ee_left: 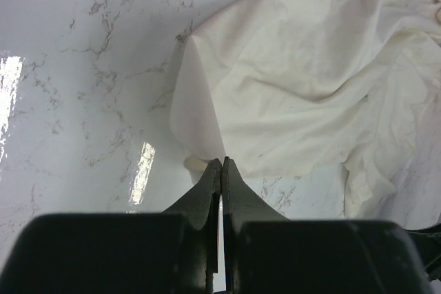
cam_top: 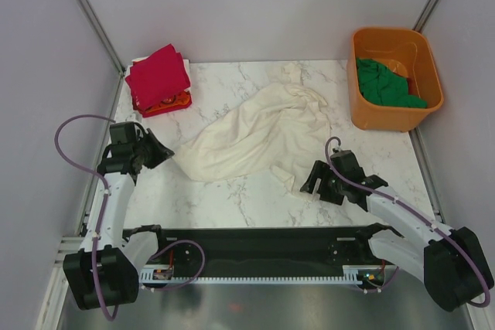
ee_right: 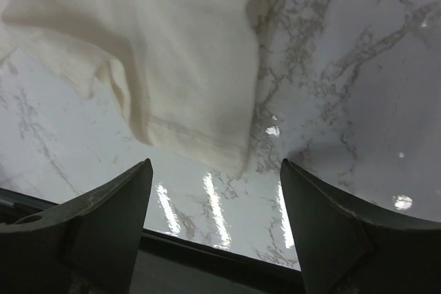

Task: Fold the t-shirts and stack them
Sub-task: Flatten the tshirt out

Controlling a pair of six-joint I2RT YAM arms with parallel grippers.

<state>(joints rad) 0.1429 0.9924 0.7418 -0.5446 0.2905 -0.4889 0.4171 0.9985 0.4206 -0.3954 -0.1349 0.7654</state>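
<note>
Lying crumpled mid-table: cream-white t-shirt (cam_top: 263, 133). Left gripper (ee_left: 220, 163) fingers together, pinching its corner. Right gripper (ee_right: 215, 164) fingers apart above its hem. Crimson t-shirt (cam_top: 158, 75) far-left; green t-shirt (cam_top: 383, 83) inside orange tub (cam_top: 363, 110).

I find the spread shirt (cam_top: 259, 133) across the middle of the table (cam_top: 232, 191), running near left to far right. At the far left corner behind it the folded shirts (cam_top: 158, 79) lie one on another. The tub (cam_top: 390, 117) stands far right — a bunched shirt (cam_top: 383, 83) inside. My left gripper (cam_top: 167, 154) meets the spread shirt's left corner; my right gripper (cam_top: 312, 178) sits just before its near hem.
</note>
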